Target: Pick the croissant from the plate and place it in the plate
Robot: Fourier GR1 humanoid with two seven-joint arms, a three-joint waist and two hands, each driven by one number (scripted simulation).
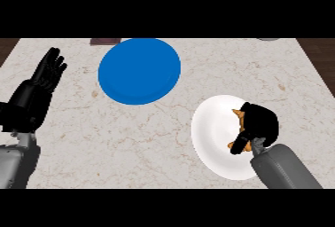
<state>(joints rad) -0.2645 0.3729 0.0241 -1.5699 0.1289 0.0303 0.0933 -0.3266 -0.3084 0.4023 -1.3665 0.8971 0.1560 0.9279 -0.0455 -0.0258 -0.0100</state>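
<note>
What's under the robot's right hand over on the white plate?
Orange-brown bits of the croissant peek out beside the right hand, which curls round it over the white plate. The hand covers the rest, so its full shape cannot be seen.

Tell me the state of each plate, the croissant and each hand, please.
blue plate: nothing on it.
white plate: carries the croissant.
croissant: on the white plate, mostly hidden by the right hand.
right hand: curled round the croissant.
left hand: open, fingers up, resting at the left edge.

Right hand (259,123) curled round croissant (240,117) over white plate (211,133), blue plate (139,71) apart
</note>
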